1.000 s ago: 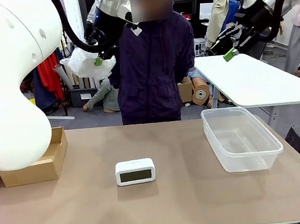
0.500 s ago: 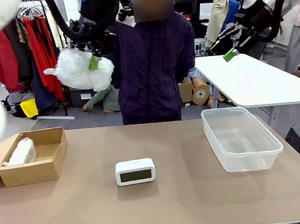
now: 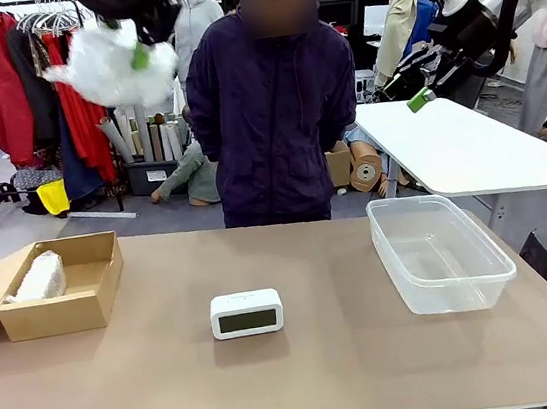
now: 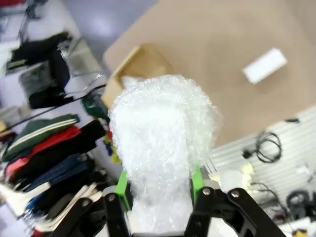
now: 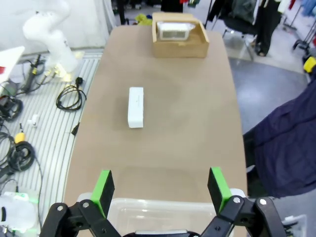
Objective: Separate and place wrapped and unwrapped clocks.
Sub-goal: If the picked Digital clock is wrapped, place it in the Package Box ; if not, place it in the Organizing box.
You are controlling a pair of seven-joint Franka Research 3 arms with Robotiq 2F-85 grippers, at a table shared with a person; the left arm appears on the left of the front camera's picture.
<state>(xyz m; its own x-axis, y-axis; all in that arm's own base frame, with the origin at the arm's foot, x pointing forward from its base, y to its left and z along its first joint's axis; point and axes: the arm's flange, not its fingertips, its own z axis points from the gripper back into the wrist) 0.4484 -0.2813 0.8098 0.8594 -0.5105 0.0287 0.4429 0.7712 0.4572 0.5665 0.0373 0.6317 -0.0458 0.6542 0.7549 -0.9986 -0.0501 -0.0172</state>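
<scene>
On the table (image 3: 327, 379), with the clock (image 3: 246, 313) near the middle as the dial's centre, a box (image 3: 75, 306) sits at nine o'clock by the left edge, and a bundle (image 3: 39, 278) lies inside it. A tub (image 3: 404, 278) sits at three o'clock. A person (image 3: 275, 124) stands behind the far edge at twelve. A second bundle (image 3: 109, 65) hangs high in the air at eleven.

No text, label, brand or number readable anywhere, white clock (image 3: 246, 313) with dark display, no digits legible, lying ahead of the right gripper (image 5: 161, 190)
</scene>
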